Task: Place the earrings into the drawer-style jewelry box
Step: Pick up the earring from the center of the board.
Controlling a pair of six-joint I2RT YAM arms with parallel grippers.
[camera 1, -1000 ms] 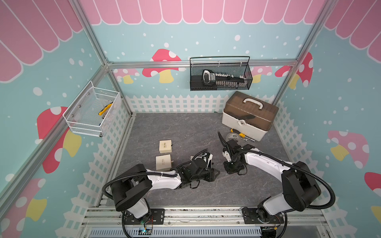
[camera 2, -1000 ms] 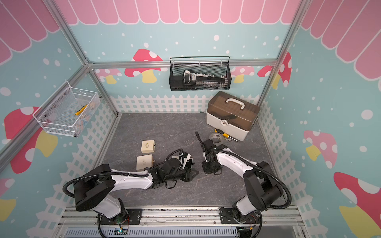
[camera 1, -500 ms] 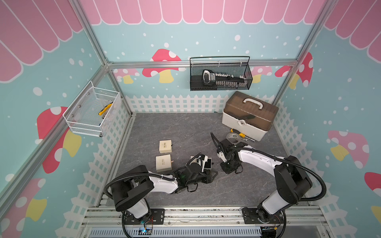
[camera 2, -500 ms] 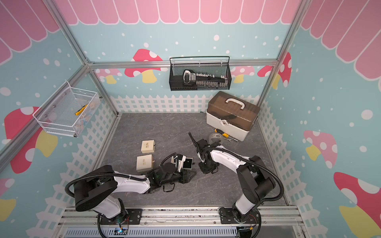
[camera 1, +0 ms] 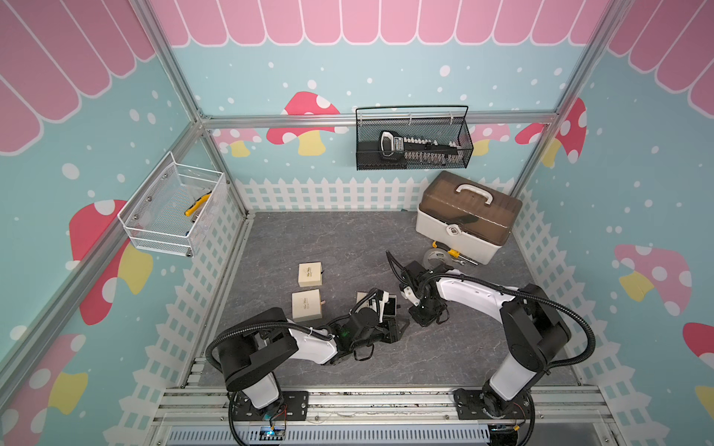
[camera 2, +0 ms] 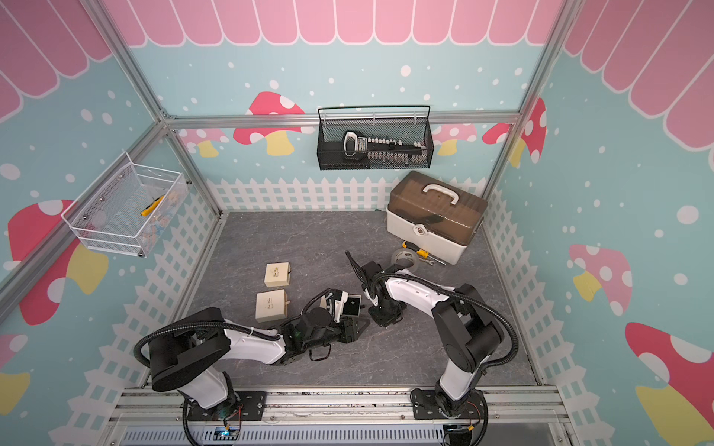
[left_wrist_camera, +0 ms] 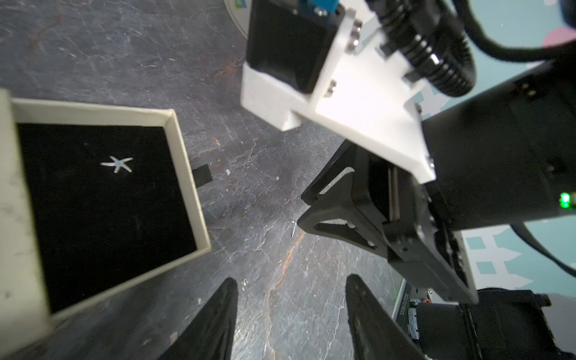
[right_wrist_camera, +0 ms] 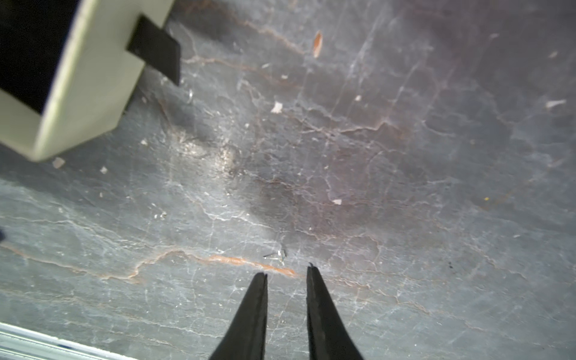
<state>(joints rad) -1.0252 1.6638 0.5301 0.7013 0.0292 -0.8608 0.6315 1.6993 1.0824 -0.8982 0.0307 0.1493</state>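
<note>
The right tool [right_wrist_camera: 286, 272] had slid slightly toward the drawer over the last second. Its black jaws stood narrowly apart, pinching nothing, and a tiny silvery star-like earring [right_wrist_camera: 278, 255] lay on the grey stone-patterned table [right_wrist_camera: 405, 156] just beyond its tips. The left tool [left_wrist_camera: 291, 280] hovered spread and empty beside the open cream cardboard drawer-style jewelry box [left_wrist_camera: 188, 174], where a second silvery star earring [left_wrist_camera: 117, 164] already rested on the black lining. The task looked half done, with a pick-up being lined up.

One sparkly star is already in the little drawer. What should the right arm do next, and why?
Probably inch the right fingers forward so the loose earring sits between them. They are apart and empty, and that earring lies on the floor just ahead of their tips, outside the drawer where the other earring already rests.
</note>
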